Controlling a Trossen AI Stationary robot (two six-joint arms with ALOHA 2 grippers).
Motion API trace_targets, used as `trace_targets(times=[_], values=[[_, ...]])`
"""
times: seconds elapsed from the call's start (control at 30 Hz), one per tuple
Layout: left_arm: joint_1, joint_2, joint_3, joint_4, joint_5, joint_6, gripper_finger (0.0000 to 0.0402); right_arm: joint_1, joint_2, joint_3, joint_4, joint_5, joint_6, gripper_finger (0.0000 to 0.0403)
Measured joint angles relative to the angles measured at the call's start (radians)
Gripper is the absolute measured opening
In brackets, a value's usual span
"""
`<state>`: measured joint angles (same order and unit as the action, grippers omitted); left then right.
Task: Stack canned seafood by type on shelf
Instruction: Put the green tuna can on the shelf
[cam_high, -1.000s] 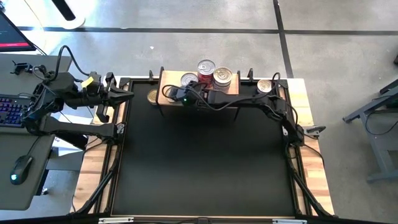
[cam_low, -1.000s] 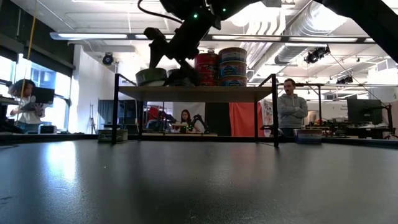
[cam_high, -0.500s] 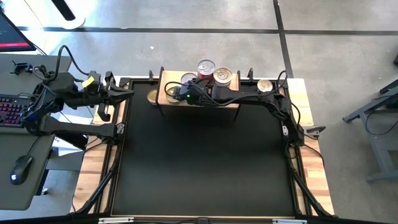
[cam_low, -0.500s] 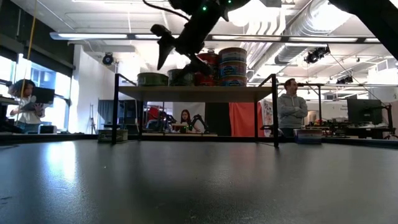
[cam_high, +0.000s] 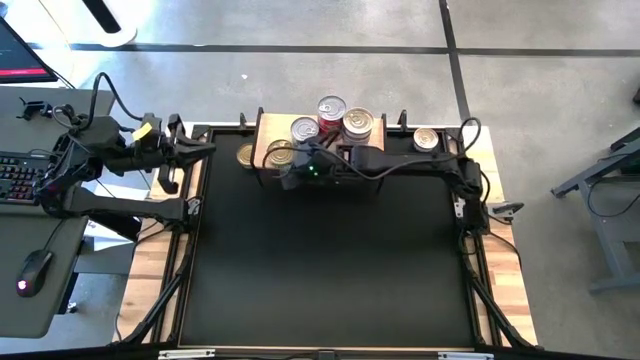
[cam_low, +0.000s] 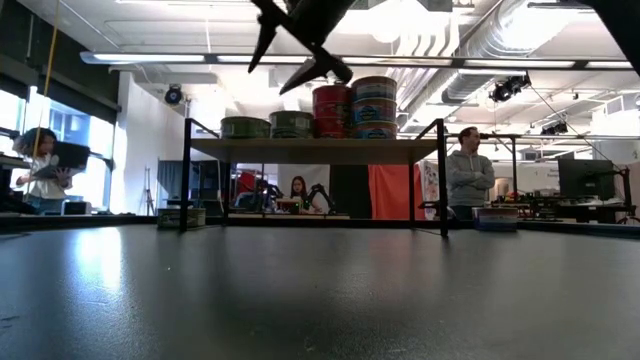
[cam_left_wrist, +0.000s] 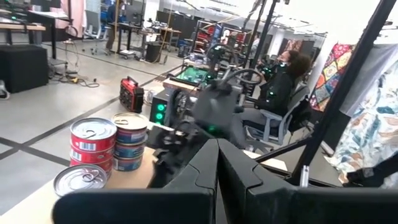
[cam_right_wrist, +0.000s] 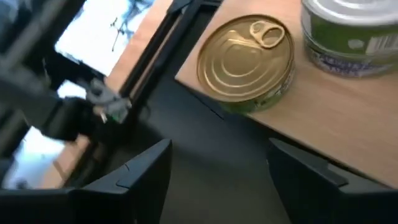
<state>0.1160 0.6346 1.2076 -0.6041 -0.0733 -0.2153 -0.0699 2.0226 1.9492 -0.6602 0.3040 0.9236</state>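
Observation:
The shelf (cam_high: 268, 125) stands at the mat's far edge. On it, from left to right in the low view, are a greenish tin (cam_low: 245, 127), a second greenish tin (cam_low: 292, 124), a stack of red tins (cam_low: 332, 110) and a stack of bluish tins (cam_low: 373, 106). My right gripper (cam_low: 275, 70) hangs open and empty above the shelf's left half, over its near edge (cam_high: 287, 173). Its wrist view shows a gold-lidded tin (cam_right_wrist: 245, 59) on the board's corner and a silver-lidded green tin (cam_right_wrist: 351, 37). My left gripper (cam_high: 205, 150) waits shut at the far left.
One gold-lidded tin (cam_high: 245, 155) lies left of the shelf and another tin (cam_high: 427, 138) right of it. The black mat (cam_high: 320, 260) stretches toward the near edge. People sit and stand in the room behind the table.
My right gripper has risen from the two greenish tins on the shelf's left half, drawn back toward the near edge and rolled about its own axis, its fingers staying open. Both tins stay standing on the shelf.

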Motion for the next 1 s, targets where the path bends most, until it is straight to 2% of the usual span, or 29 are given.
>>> trace_targets(times=[0.2, 0.3, 0.37, 0.47, 0.53, 0.77, 1.0], values=[[0.0, 0.0, 0.0, 0.002, -0.029, -0.013, 0.0, 0.029, -0.01, 0.0, -0.048, -0.008, -0.09, 0.0249], [0.0, 0.0, 0.0, 0.002, -0.029, -0.019, 0.0, 0.029, -0.009, 0.0, -0.076, 0.025, -0.111, 0.0221], [0.0, 0.002, 0.0, 0.003, -0.03, -0.019, 0.0, 0.022, -0.01, 0.0, -0.106, 0.051, -0.097, 0.0171], [0.0, 0.008, 0.0, 0.004, -0.054, -0.02, 0.0, 0.0, 0.005, 0.0, -0.1, 0.057, -0.109, 0.0056], [0.0, 0.013, 0.0, 0.004, -0.068, -0.02, 0.0, -0.014, 0.025, 0.0, -0.079, 0.042, -0.139, 0.0018], [0.0, 0.037, 0.0, 0.001, -0.071, -0.02, 0.0, -0.048, 0.091, 0.0, 0.013, 0.025, -0.159, 0.0005], [0.0, 0.053, 0.0, 0.0, -0.071, -0.02, 0.0, -0.051, 0.096, 0.0, 0.0, 0.014, -0.183, 0.0]])
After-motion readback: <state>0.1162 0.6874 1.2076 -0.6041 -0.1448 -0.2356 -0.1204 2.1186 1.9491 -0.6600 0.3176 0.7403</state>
